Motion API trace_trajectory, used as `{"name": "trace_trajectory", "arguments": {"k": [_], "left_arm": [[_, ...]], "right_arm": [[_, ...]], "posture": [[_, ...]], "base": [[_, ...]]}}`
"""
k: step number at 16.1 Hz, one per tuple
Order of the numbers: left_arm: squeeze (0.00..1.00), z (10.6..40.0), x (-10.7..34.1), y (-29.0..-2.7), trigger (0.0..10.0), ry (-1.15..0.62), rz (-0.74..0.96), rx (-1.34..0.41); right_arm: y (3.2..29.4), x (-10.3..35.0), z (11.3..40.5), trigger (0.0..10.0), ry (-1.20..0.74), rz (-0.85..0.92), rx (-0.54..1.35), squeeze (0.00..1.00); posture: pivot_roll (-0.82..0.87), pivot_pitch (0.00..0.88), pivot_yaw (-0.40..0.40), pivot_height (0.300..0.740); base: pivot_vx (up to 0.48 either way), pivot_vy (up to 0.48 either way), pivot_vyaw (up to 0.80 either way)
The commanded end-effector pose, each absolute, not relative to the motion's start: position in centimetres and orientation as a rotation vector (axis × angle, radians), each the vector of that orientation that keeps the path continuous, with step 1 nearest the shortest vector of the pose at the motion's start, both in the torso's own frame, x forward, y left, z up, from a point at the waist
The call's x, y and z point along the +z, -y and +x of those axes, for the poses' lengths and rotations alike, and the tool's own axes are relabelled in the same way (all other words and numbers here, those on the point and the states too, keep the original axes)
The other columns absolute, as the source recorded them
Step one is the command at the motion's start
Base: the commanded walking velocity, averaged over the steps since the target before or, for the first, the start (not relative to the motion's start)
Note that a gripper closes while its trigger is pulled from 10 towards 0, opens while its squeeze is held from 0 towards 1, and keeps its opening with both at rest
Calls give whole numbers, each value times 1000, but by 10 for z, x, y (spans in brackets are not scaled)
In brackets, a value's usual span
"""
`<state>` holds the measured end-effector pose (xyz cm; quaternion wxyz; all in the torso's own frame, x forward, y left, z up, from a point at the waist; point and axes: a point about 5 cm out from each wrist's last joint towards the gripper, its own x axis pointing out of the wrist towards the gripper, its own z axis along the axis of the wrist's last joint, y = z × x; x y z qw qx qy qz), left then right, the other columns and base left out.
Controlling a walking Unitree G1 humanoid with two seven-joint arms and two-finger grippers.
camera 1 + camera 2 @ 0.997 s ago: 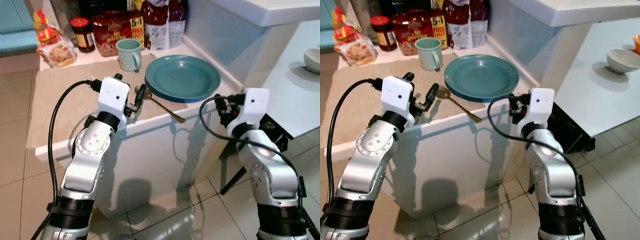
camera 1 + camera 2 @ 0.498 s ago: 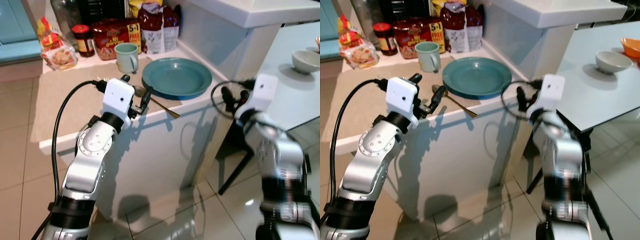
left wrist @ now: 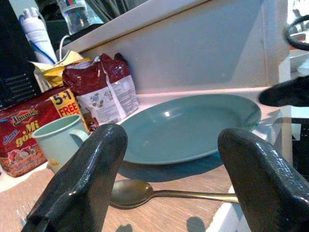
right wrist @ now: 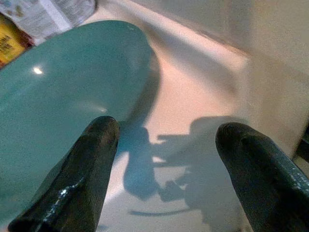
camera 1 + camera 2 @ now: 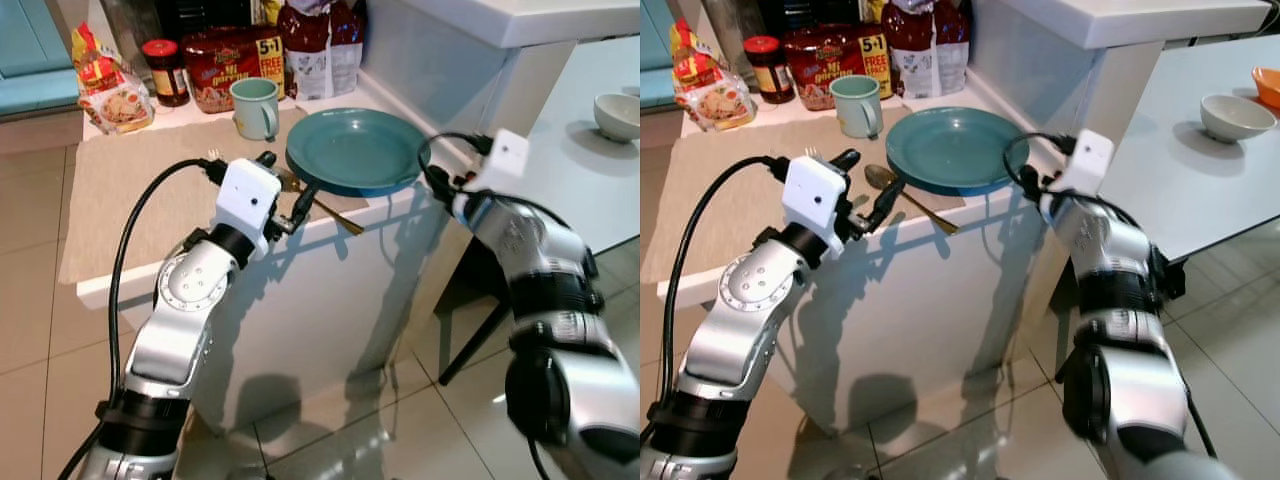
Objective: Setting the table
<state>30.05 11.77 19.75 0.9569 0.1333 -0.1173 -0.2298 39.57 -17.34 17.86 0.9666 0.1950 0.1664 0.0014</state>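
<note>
Left gripper (image 3: 166, 193): 2 black fingers (image 3: 84, 181) spread wide, nothing between them. It sits at the near edge of the white counter (image 5: 330, 215), aimed along the surface. Directly ahead of the gap lies a brass-coloured spoon (image 3: 145, 192) on the tan placemat (image 5: 130, 180); bowl toward the mug side, handle (image 5: 335, 215) running out over the counter edge. No contact with the spoon.

Right gripper (image 4: 164, 159): 2 fingers (image 4: 79, 179) also apart, empty. It hovers at the counter's right corner, just beside the rim of the teal plate (image 5: 357, 150), casting a shadow onto the white surface. Whether a fingertip touches the rim: cannot tell.

Plate rests flat, partly on the placemat, just beyond the spoon. A pale green mug (image 5: 255, 107) stands upright behind the spoon, left of the plate. Behind these, against the wall: red noodle pack (image 5: 225, 65), dark jar with red lid (image 5: 166, 72), snack bags (image 5: 105, 85).

To the right, a separate pale table (image 5: 1180, 190) carries a white bowl (image 5: 1225, 115) and an orange bowl (image 5: 1267, 85).
</note>
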Motion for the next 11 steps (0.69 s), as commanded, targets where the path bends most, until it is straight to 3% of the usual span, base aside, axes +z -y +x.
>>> {"name": "trace_trajectory", "arguments": {"k": [1, 11], "left_arm": [[0, 299, 205, -112, 10000, 266, 284, -501], [0, 296, 208, -110, 10000, 261, 305, -540]], "right_arm": [[177, 184, 401, 10000, -318, 418, 3, 0], [155, 190, 414, 10000, -337, 583, 82, 0]], "posture": [[142, 0, -17, 740], [185, 9, -29, 740]], "base": [[0, 0, 0], [0, 0, 0]]}}
